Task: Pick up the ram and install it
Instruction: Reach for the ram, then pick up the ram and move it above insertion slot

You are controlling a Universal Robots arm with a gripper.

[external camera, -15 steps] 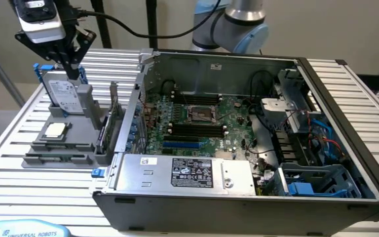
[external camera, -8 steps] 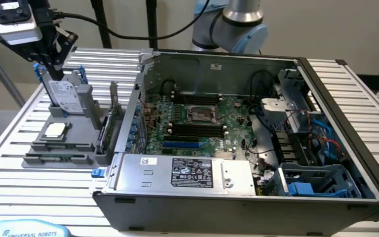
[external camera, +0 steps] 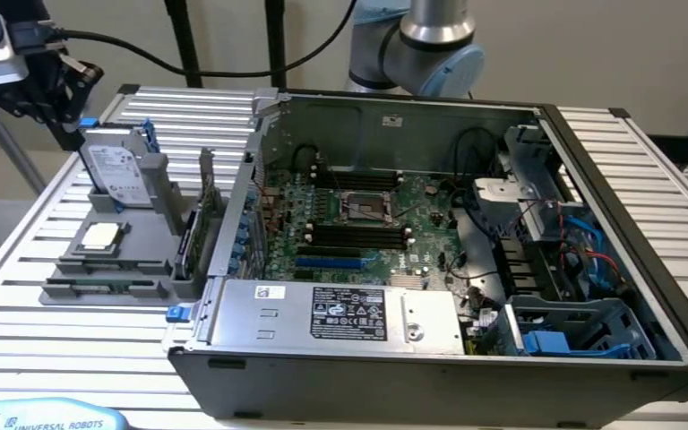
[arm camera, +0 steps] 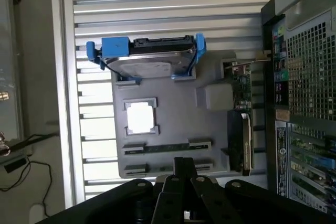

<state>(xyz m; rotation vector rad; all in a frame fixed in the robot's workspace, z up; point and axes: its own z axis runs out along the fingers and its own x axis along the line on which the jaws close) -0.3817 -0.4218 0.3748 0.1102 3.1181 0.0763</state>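
The ram [external camera: 103,288] is a thin green stick lying edge-up in the front slot of a grey holder [external camera: 69,269] at the exterior view's left. In the wrist view the ram [arm camera: 165,149] shows as a dark narrow strip between two small clips. My gripper [arm camera: 184,169] hangs above the holder with its fingers shut and nothing between them, a short way off from the ram. In the exterior view the gripper [external camera: 64,90] is high over the holder's far end. Black memory slots [external camera: 350,235] lie on the motherboard inside the open case [external camera: 440,367].
The holder also carries a hard drive in a blue caddy [arm camera: 149,56], a square silver processor chip [arm camera: 140,117] and an upright green card with a metal bracket [arm camera: 242,103]. The case's wall [arm camera: 304,77] stands close beside the holder. Cables [external camera: 141,49] hang near the gripper.
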